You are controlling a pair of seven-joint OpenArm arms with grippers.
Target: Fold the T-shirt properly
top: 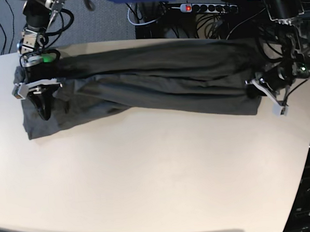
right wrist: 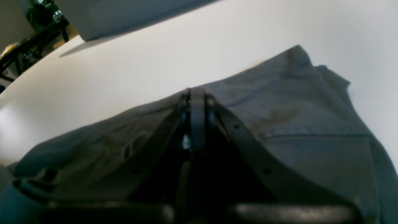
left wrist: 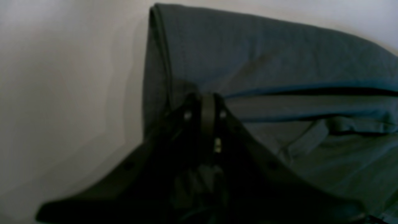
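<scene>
You are folding the T-shirt (top: pixel 142 77) lengthwise on the counter (top: pixel 158 173); both left gripper (top: pixel 253 90) and right gripper (top: pixel 43 112) are pinching fabric, jaws closed. Next, lay the ends evenly.

Base view looks down from high front across the whole table (top: pixel 162 162). Each wrist view sits close behind its own closed gripper, left (left wrist: pixel 205 99), right (right wrist: pixel 197 93), facing opposite ends of the T-shirt (top: pixel 158 79).
</scene>
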